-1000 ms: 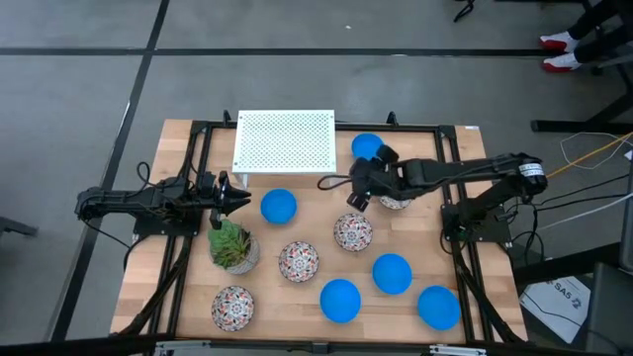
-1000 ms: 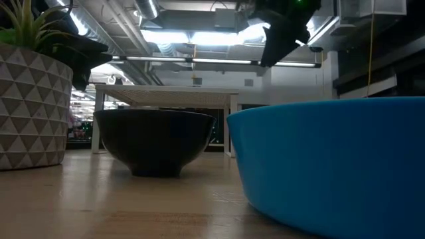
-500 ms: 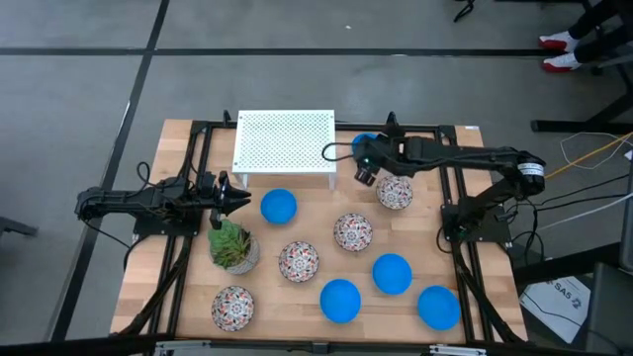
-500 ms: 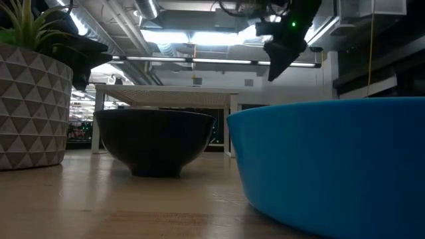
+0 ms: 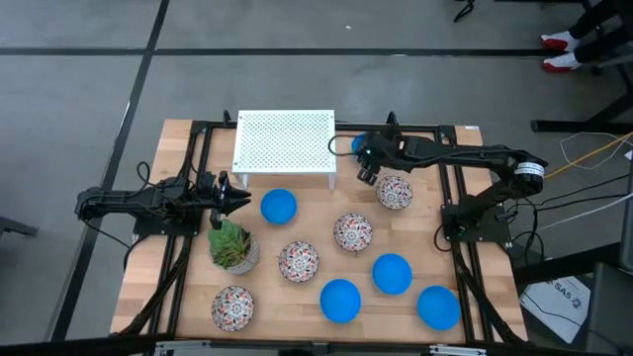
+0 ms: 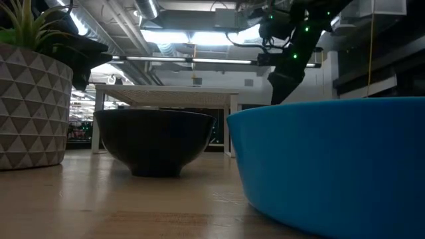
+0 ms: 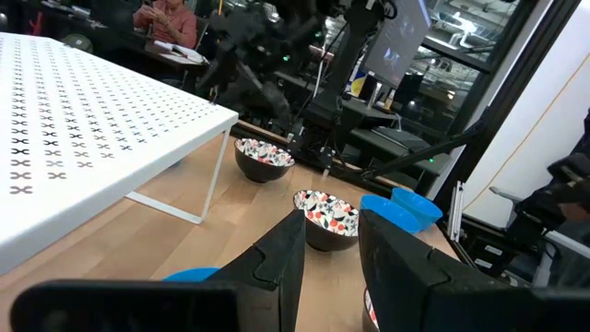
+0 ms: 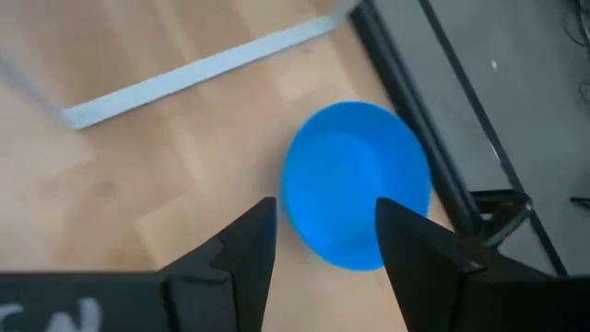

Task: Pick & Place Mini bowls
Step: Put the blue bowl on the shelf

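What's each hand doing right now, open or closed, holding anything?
Left hand: open, empty, parked by the plant.
Right hand: open, empty, over the blue bowl at the back, next to the white rack.

Wooden desk (image 5: 309, 237) carries: white perforated rack (image 5: 284, 144), potted succulent (image 5: 232, 247), five blue mini bowls (image 5: 279, 206), four patterned mini bowls (image 5: 353, 231).

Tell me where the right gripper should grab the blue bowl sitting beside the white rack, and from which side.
Take the blue bowl by its rim, coming from above. It sits upright and open, so one finger of the right gripper can probably go inside and one outside. The edge away from the white rack looks freest.
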Controlling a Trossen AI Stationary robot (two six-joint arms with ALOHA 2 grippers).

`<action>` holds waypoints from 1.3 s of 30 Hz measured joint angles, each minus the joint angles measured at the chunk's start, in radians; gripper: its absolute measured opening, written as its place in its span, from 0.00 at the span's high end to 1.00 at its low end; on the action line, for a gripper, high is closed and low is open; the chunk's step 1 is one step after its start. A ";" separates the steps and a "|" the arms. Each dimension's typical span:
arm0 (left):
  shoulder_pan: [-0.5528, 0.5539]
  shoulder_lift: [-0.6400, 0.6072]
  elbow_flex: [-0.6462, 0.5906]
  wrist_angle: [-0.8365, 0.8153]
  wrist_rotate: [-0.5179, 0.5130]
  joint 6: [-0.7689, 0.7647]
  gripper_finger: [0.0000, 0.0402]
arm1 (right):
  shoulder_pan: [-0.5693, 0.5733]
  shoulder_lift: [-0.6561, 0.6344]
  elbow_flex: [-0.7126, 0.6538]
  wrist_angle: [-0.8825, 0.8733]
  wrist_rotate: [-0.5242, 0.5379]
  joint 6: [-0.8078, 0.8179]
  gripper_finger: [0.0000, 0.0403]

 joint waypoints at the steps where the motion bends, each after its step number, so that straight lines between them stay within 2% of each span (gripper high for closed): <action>1: 0.000 0.000 0.000 0.000 0.000 0.000 0.75 | -0.012 0.000 -0.002 0.008 -0.009 0.000 0.54; 7: 0.000 0.000 0.000 0.000 0.000 0.000 0.75 | -0.062 0.000 -0.016 0.027 -0.123 0.014 0.54; 14: 0.000 0.000 0.000 0.000 0.000 0.000 0.75 | -0.099 0.012 -0.015 0.033 -0.138 0.033 0.54; 18: 0.000 0.000 0.000 0.000 0.000 0.000 0.75 | -0.103 0.055 -0.015 0.038 -0.171 -0.023 0.54; 22: 0.000 0.000 0.000 0.000 0.000 0.000 0.75 | -0.103 0.095 -0.011 0.040 -0.168 -0.066 0.54; 30: 0.000 0.000 0.002 0.000 0.000 0.000 0.75 | -0.103 0.109 0.012 0.037 -0.150 -0.045 0.54; 36: 0.000 0.000 0.002 0.000 0.000 0.000 0.75 | -0.103 0.130 0.012 0.025 -0.070 -0.036 0.54; 39: 0.000 0.000 0.002 0.000 0.000 0.000 0.75 | -0.103 0.158 0.013 0.025 -0.089 -0.034 0.54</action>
